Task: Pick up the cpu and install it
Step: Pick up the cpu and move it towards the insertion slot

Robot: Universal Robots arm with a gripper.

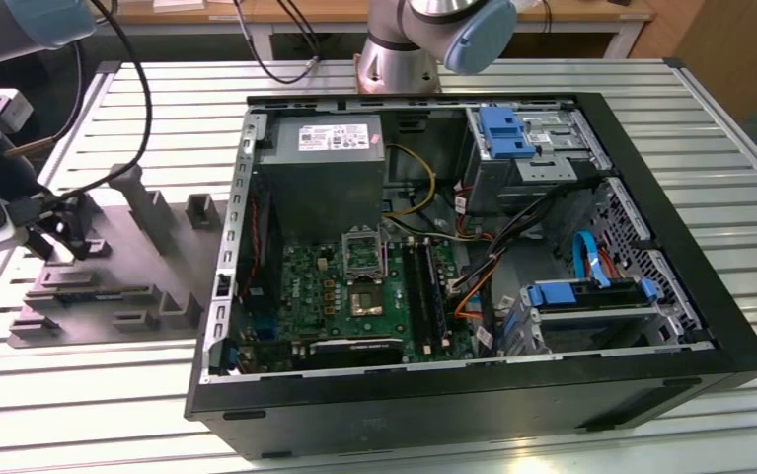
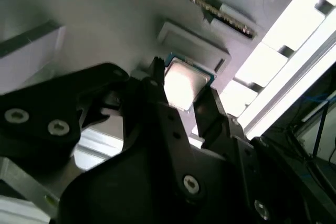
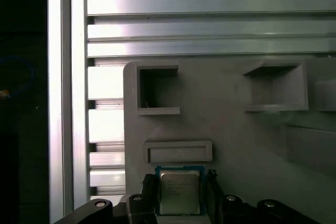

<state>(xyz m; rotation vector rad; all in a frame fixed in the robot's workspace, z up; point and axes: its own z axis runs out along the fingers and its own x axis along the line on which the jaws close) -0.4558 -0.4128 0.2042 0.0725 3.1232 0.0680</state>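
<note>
At the exterior view's left I have the gripper [image 1: 59, 242] down over the grey fixture [image 1: 128, 286], well apart from the open computer case [image 1: 484, 395] to its right. In both wrist views the cpu [image 3: 179, 192] [image 2: 184, 85] sits between the fingers [image 2: 157, 93], which are drawn in narrow against its two opposite edges, close to the fixture's face.

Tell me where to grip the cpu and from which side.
Grip the cpu by two opposite side edges, coming straight down from above: it is thin and flat, lying face-up on the grey fixture, so probably only its edges offer purchase.
</note>
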